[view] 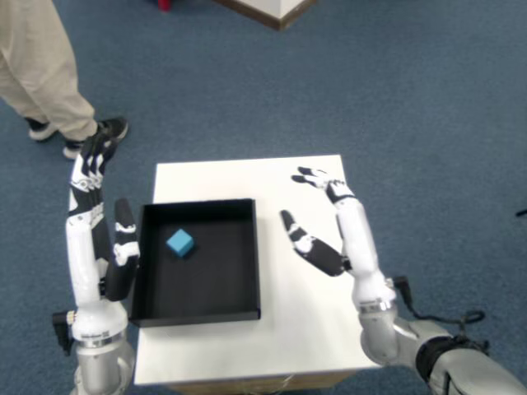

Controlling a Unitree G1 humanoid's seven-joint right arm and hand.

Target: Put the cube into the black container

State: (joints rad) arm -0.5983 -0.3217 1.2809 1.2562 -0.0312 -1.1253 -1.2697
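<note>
A small blue cube [180, 242] lies inside the black container [247, 271], near its back left part. The container sits on the left half of the white table [292, 329]. My right hand [333, 226] is raised over the table's right half, well right of the container, open with its fingers spread and nothing in it. My left hand [95, 214] stands upright just left of the container, fingers straight and apart.
A person's legs and a black shoe [99, 136] stand on the blue carpet at the far left, behind the table. A cable [449, 317] trails from my right forearm at the lower right. A wooden furniture corner [276, 10] shows at the top.
</note>
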